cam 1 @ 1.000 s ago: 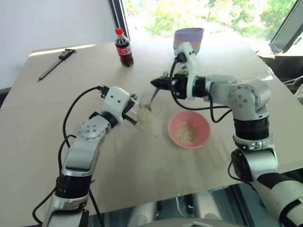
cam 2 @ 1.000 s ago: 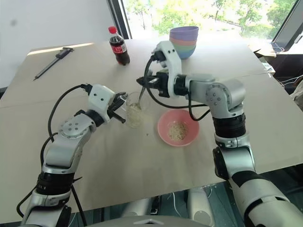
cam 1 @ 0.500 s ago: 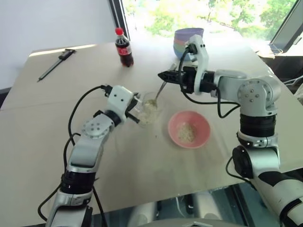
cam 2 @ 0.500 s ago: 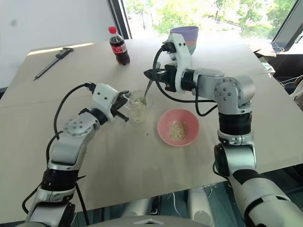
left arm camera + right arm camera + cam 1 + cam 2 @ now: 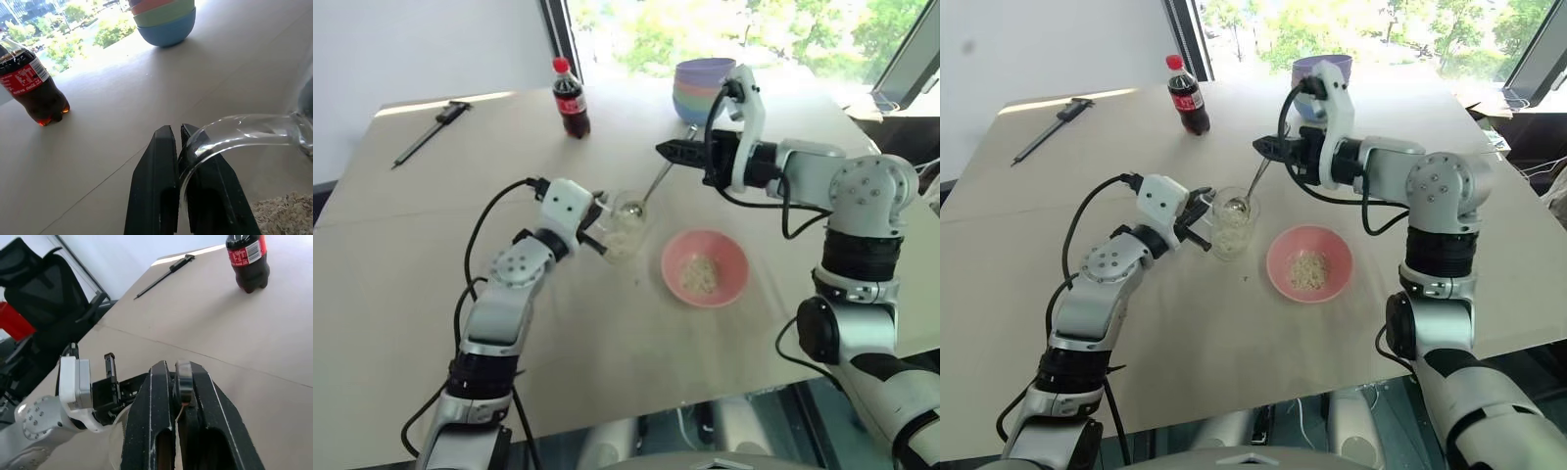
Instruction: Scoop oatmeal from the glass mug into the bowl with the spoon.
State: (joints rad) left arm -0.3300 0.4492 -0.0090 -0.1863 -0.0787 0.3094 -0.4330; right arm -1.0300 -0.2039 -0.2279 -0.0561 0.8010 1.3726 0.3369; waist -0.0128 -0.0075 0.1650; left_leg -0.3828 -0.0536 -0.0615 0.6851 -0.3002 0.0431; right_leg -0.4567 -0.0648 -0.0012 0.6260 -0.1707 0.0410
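Note:
The glass mug (image 5: 622, 230) stands upright at mid-table with pale oatmeal (image 5: 619, 241) in its lower half. My left gripper (image 5: 1203, 217) is shut on the mug's handle (image 5: 220, 134) from the left. My right gripper (image 5: 668, 149) hangs above and to the right of the mug, shut on the handle of the silver spoon (image 5: 1255, 182). The spoon slants down to the left, and its small bowl (image 5: 1237, 205) is at the mug's rim. I cannot tell whether it carries flakes. The pink bowl (image 5: 732, 259) sits right of the mug with a little oatmeal (image 5: 699, 273) in it.
A cola bottle (image 5: 572, 99) stands at the back of the table, a stack of pastel bowls (image 5: 701, 86) to its right. A long dark caliper-like tool (image 5: 429, 132) lies far left. The table's front edge runs below my arms. An office chair (image 5: 44, 289) stands beyond the table.
My right gripper has risen and moved right, drawing the spoon's bowl from deep inside the mug up to its rim. The left gripper has kept its hold on the handle.

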